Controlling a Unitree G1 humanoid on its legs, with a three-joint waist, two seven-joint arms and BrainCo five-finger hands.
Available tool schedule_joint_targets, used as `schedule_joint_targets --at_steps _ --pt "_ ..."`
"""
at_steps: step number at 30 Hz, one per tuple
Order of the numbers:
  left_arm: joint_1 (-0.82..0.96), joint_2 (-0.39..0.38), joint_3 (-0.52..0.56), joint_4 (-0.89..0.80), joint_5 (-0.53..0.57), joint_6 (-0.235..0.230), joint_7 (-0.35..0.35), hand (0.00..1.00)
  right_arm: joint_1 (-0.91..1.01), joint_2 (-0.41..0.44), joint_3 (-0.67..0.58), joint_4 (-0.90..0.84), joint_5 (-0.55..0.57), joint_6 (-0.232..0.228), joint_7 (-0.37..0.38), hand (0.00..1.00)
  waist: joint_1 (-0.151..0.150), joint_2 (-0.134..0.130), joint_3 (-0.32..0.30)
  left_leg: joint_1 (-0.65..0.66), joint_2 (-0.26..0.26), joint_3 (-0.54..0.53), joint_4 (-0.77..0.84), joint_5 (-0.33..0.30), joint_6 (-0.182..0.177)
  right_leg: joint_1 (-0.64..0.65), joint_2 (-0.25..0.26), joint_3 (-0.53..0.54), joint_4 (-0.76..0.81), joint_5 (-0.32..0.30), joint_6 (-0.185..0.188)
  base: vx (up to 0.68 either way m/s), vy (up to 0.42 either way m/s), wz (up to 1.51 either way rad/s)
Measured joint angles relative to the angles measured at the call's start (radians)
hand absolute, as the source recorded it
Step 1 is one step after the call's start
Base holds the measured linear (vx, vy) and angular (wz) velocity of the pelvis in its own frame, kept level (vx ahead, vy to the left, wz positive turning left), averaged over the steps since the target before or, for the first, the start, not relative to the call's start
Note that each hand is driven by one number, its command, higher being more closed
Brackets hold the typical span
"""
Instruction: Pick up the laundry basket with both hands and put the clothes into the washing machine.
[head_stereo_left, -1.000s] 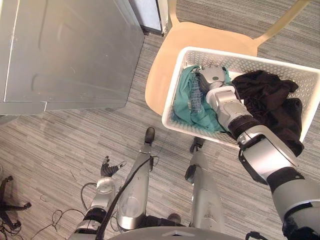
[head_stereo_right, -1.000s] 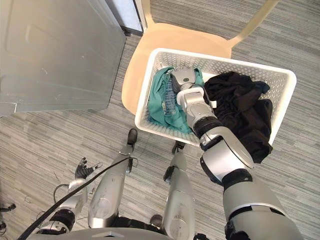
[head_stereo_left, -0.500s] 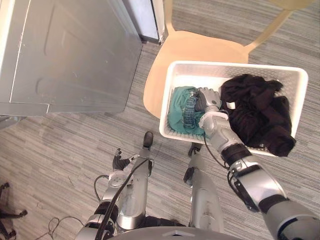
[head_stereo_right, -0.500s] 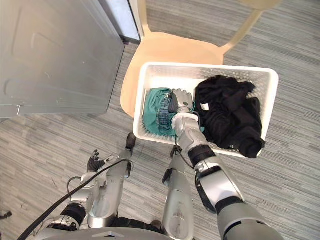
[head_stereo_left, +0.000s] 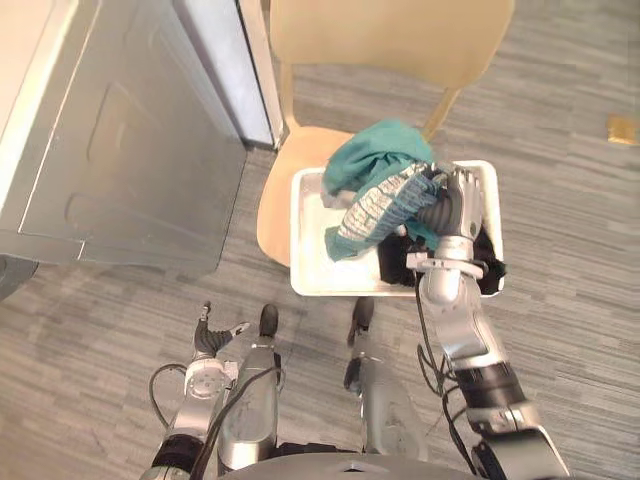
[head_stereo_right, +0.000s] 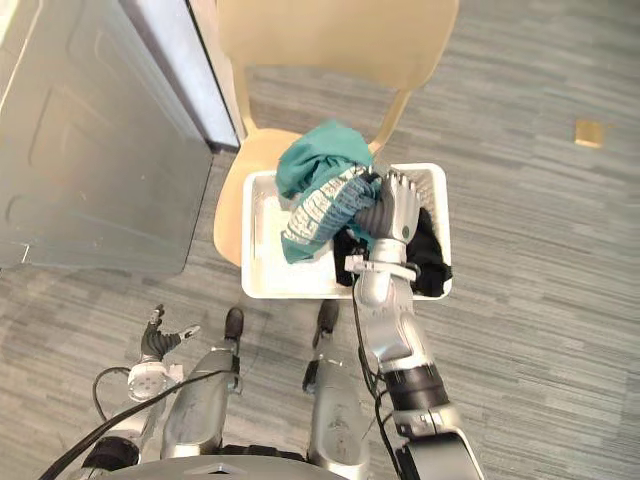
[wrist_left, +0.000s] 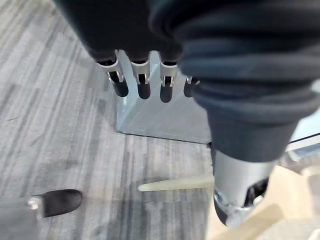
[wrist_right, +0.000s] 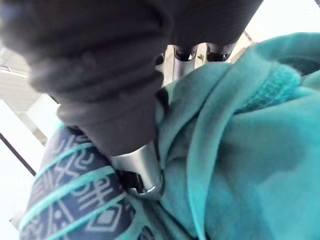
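Garment of teal cloth with a blue-and-white patterned stretch, now lifted clear of the white laundry basket; half a second ago flat in the basket's left end under the right hand. Hangs bunched above the basket's middle and drapes toward the robot's left from the grip. Whole view shifted too, so camera movement rather than basket movement: basket on the seat of the pale wooden chair, as before. Black clothes left in the basket's right end, partly hidden behind the forearm.

For the task, as a judgement: first piece of laundry picked, carry to the washing machine not yet made. Basket itself not taken up by both hands; clothes drawn out singly instead. Grey machine to the robot's left, just beside the chair; opening not to be made out from here, so likely calls for a turn and a reach leftward with the cloth kept off the basket rim.

Right hand: closed hard round a fold of the teal cloth, fingers and thumb buried in it in the right wrist view; touches nothing else. Left hand low at the robot's side over the striped grey carpet, fingers straight and relaxed, holding nothing.
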Motion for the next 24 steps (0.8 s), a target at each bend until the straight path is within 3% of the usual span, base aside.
schedule_joint_targets --at_steps 4,6,11,17,24 --pt "0.09 0.021 -0.025 -0.209 0.058 -0.017 -0.002 0.0 0.118 -0.004 -0.02 -0.113 0.001 -0.051 0.004 1.0 -0.014 -0.003 -0.075 0.057 -0.002 0.007 -0.014 -0.012 0.0 0.051 -0.004 0.0 -0.001 -0.018 0.01 0.09 0.044 -0.02" --pt "0.127 0.06 -0.048 -0.326 0.059 -0.055 -0.035 0.0 0.168 -0.013 -0.025 -0.168 0.011 -0.092 0.02 1.0 -0.024 -0.004 -0.127 0.094 -0.002 0.014 -0.036 -0.015 0.002 0.081 -0.005 0.004 0.0 -0.032 0.015 0.08 0.03 -0.05" --pt "0.138 0.15 -0.142 -0.484 0.056 -0.118 -0.142 0.0 0.21 -0.035 -0.031 -0.237 0.087 -0.158 0.094 1.0 -0.042 -0.004 -0.172 0.175 0.001 0.047 -0.044 -0.03 0.007 0.131 -0.003 0.03 0.003 -0.035 0.013 0.09 0.034 -0.17" --pt "0.101 0.213 -0.33 -0.485 0.056 -0.147 -0.298 0.0 0.223 -0.064 0.009 -0.26 0.239 -0.222 0.198 1.0 -0.075 -0.004 -0.229 0.214 0.002 0.097 -0.052 -0.053 0.013 0.15 -0.004 0.069 -0.002 -0.042 0.022 0.01 0.033 -0.24" --pt "-0.016 0.208 -0.444 -0.415 0.033 -0.142 -0.344 0.0 0.179 -0.099 0.159 -0.26 0.294 -0.23 0.252 1.0 -0.089 -0.001 -0.238 0.208 0.002 0.137 -0.051 -0.053 0.013 0.131 -0.003 0.114 -0.023 -0.019 0.027 -0.02 0.013 -0.17"
